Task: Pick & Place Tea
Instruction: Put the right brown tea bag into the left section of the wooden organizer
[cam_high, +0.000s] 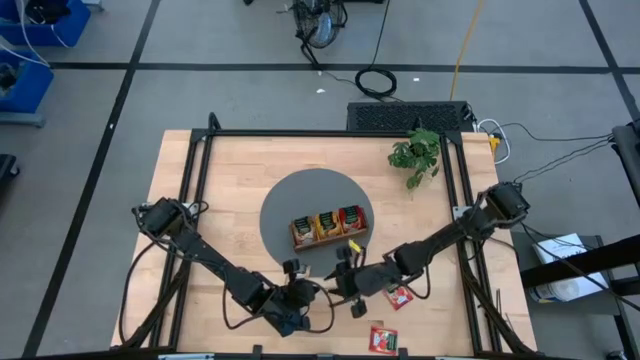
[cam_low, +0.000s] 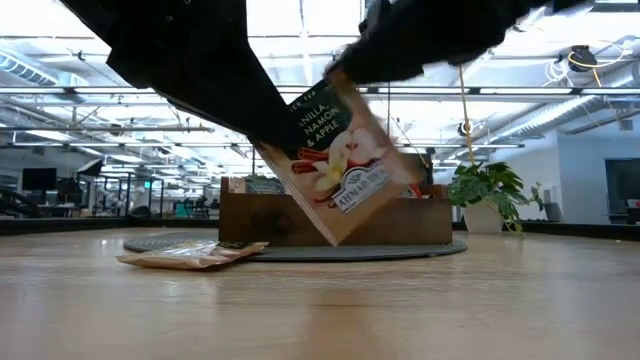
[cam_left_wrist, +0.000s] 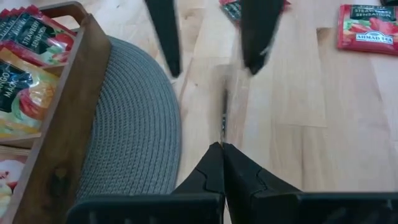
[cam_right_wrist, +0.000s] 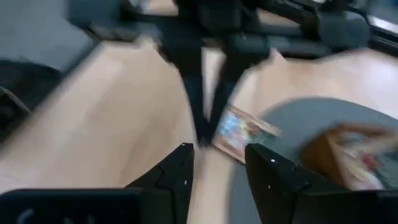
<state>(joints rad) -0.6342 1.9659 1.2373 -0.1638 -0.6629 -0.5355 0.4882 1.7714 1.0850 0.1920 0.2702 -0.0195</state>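
My left gripper (cam_left_wrist: 217, 149) is shut on a beige-brown tea packet (cam_low: 340, 165) printed with vanilla, cinnamon and apple, over the table near the grey mat's near edge. My right gripper (cam_right_wrist: 217, 158) faces it from the right and is open. Its fingers (cam_left_wrist: 166, 37) stand wide apart on either side of the packet's line, just beyond its far end. The wooden tray (cam_high: 327, 226) on the round mat (cam_high: 290, 205) holds red, orange-yellow and beige packets standing upright. Loose red packets (cam_high: 400, 295) (cam_high: 383, 340) lie flat on the table, as does a beige one (cam_low: 195, 255). My left gripper pinches the beige-brown packet between its two fingers by one short edge (cam_left_wrist: 222, 138). The fingers come from the table's left, slanting down. The packet is lifted clear of the table and tilted, its lower corner (cam_low: 335, 238) pointing down, and it shows edge-on past my fingers.
A potted plant (cam_high: 415, 152) stands at the table's far right. A yellow tag sits on my right gripper. Black frame rails (cam_high: 200, 180) run along the table's sides. Bare wood lies at the table's left and far parts.
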